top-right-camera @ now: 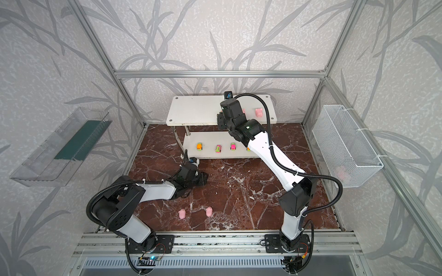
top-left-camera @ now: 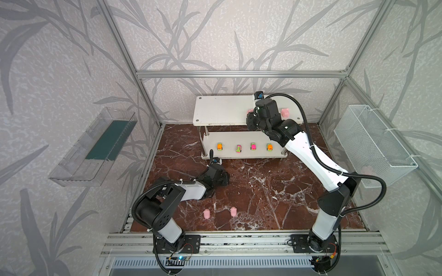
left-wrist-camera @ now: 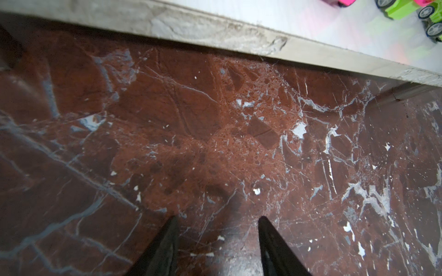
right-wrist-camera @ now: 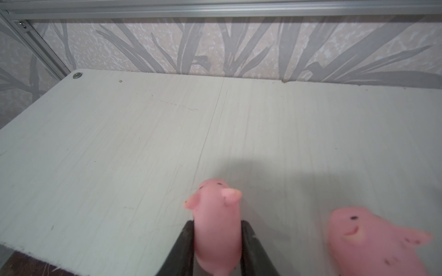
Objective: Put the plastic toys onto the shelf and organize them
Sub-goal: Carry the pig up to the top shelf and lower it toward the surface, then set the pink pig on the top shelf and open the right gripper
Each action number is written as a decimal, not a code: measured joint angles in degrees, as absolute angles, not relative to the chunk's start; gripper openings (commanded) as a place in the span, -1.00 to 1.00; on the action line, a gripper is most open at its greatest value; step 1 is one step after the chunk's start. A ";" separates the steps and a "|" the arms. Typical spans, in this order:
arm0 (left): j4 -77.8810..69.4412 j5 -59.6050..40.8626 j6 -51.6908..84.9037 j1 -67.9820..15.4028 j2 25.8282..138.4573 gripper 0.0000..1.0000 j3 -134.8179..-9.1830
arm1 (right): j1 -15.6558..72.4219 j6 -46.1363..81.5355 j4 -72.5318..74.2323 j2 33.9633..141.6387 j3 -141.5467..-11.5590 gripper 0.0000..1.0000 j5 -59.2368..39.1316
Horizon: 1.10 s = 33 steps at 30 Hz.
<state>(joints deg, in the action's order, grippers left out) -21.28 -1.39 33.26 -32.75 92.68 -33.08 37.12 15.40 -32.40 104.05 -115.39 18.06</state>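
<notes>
Right gripper (right-wrist-camera: 217, 223) is clamped on a pig (right-wrist-camera: 215, 234), with fingers (right-wrist-camera: 185, 241) pressed against both flanks. The pig is upright with its head up. Its underside is hidden, so can't tell if it touches the top board (right-wrist-camera: 119, 155) of the shelf (top-left-camera: 222, 110). It sits about midway between the board's front and back edges, right half. A second pig (right-wrist-camera: 373, 241) stands just beside it on the same board, not touching it, and shows in both top views (top-left-camera: 285, 111) (top-right-camera: 258, 111).

Left gripper (left-wrist-camera: 218, 218) is partly open with nothing between the fingers (left-wrist-camera: 167, 241). It hangs low over the table (top-left-camera: 263, 191), near the front edge of the lower board (left-wrist-camera: 311, 55).

Four cars sit in a spaced row on the lower board: orange car (top-left-camera: 220, 146), pink-green car (top-left-camera: 239, 148), pink car (top-left-camera: 253, 146), second orange car (top-left-camera: 269, 147).

Two loose pigs (top-left-camera: 207, 213) (top-left-camera: 233, 211) lie on the table near the front, well apart from the shelf.

Wire basket (top-left-camera: 373, 143) hangs on the right wall with something pink inside, too blurred to tell.
</notes>
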 measured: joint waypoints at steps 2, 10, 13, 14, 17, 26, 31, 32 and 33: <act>-21.37 -1.45 33.26 -32.75 92.90 0.06 -33.30 | 37.12 15.35 -32.51 104.18 -115.55 -0.23 18.00; -21.54 -1.52 33.28 -32.75 92.99 0.06 -33.32 | 37.12 15.03 -32.47 104.16 -115.57 0.00 17.43; -21.52 -1.58 33.32 -32.71 92.99 0.06 -33.34 | 37.10 14.85 -32.62 104.16 -115.83 0.07 16.88; -21.52 -1.61 33.39 -32.71 92.99 0.06 -33.36 | 37.08 14.83 -32.86 104.16 -116.11 0.10 16.69; -21.50 -1.61 33.58 -32.71 93.01 0.06 -33.39 | 36.84 14.74 -32.86 104.09 -116.75 0.17 15.84; -21.52 -1.80 33.67 -32.56 93.03 0.06 -33.41 | 35.86 14.70 -32.73 103.90 -118.43 0.25 13.39; -21.47 -1.89 33.67 -32.56 93.06 0.06 -33.47 | 35.55 14.74 -32.40 103.53 -118.76 0.26 12.08; -21.45 -1.91 33.67 -32.56 93.08 0.06 -33.52 | 35.48 14.74 -32.38 103.46 -118.76 0.26 11.79; -21.45 -1.93 33.67 -32.56 93.10 0.06 -33.56 | 35.44 14.74 -32.36 103.37 -118.76 0.26 11.53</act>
<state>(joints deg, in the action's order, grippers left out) -21.45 -1.93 33.67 -32.56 93.10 -33.56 35.44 14.74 -32.36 103.37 -118.76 11.53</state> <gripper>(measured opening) 0.529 0.631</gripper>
